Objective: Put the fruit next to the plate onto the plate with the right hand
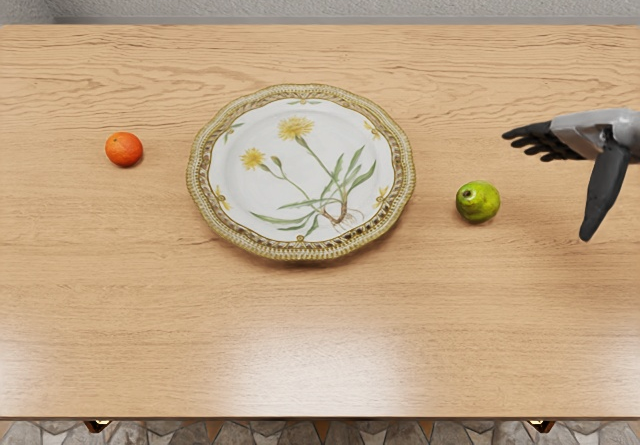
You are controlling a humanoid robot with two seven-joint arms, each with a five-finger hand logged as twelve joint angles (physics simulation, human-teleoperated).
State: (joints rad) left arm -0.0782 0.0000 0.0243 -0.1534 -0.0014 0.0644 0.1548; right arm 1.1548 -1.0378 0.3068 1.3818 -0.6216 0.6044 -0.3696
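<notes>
While the right hand (575,140) hangs above the worktop (320,335) near the picture's right edge, its fingers (530,137) are extended and spread apart, pointing toward the picture's left. The thumb hangs downward, and the hand holds nothing.

Green fruit (478,201): rests on the worktop just off the right rim of the plate (300,93), parted from it by a narrow strip of bare wood. It does not touch the hand.

Plate: round, flower-patterned, centred on the worktop, with nothing lying on it.

Orange (124,148): on the worktop beyond the plate's left rim, about as far from that rim as the green fruit is from its own side.

Key relation: the green fruit lies to the picture's left of the fingertips and lower in the frame, that is, nearer the viewer. It sits between the hand and the plate. It is nearly round, with no marked long axis, so grasp direction should matter little. Of the two fruits it is by far the nearer to the right hand and is judged the likelier target. The orange would call for a reach across the whole plate. The left arm is not in view.

Judged stage: approach, with grasp, lift and placing not yet done. The coming move probably calls for the hand to travel left, toward the viewer and down over the fruit.
</notes>
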